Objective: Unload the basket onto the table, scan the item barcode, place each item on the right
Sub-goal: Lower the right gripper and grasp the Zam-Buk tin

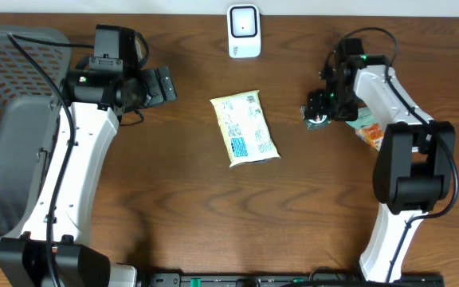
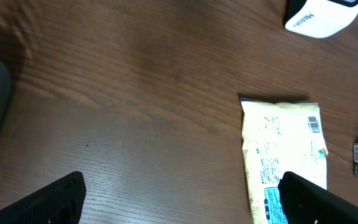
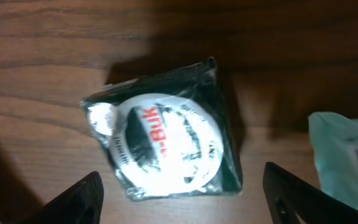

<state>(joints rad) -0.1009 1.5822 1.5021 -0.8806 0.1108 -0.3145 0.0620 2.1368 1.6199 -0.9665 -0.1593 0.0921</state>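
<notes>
Currently right gripper spread wide, pinching nothing; small black film packet with round white label lies flat on brown wooden table just ahead of its fingertips, between them. Likely light, slick, crinkly over stiff disc; grip opposite edges. Also left gripper spread, empty.

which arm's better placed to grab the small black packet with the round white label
Right: the right gripper hangs open directly over the black packet; the left gripper is across the table, facing the yellow packet.
</notes>
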